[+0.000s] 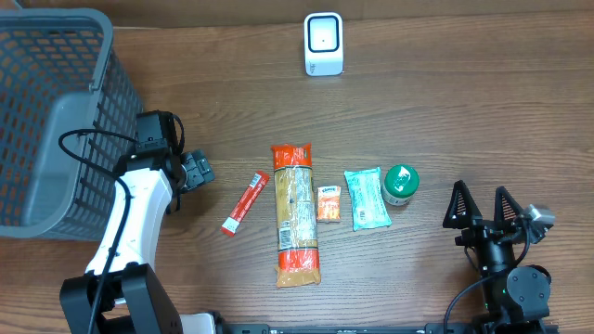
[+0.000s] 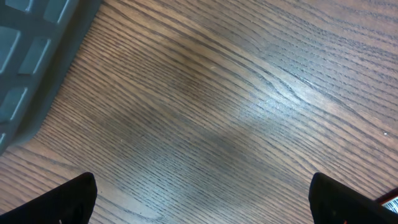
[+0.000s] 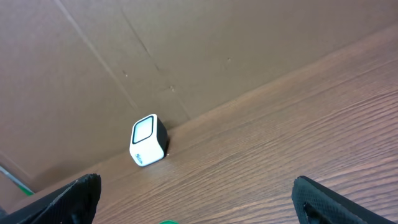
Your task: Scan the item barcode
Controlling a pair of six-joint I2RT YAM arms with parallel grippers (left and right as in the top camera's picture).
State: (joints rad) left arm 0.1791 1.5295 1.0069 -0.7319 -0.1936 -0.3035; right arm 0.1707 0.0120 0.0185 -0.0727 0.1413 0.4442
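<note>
The white barcode scanner [image 1: 324, 44] stands at the far middle of the table and shows in the right wrist view as a scanner [image 3: 148, 140] by the wall. In a row at the table's centre lie a red stick packet [image 1: 245, 203], a long orange pasta bag [image 1: 295, 213], a small orange packet [image 1: 328, 202], a teal packet [image 1: 367, 198] and a green-lidded can [image 1: 401, 184]. My left gripper [image 1: 197, 172] [image 2: 202, 205] hangs open over bare wood, left of the red stick packet, holding nothing. My right gripper [image 1: 483, 206] [image 3: 199, 202] stands open and empty, right of the can.
A grey mesh basket [image 1: 46, 111] fills the far left, and its corner [image 2: 31, 68] shows in the left wrist view. A brown cardboard wall [image 3: 186, 50] closes the far edge of the table.
</note>
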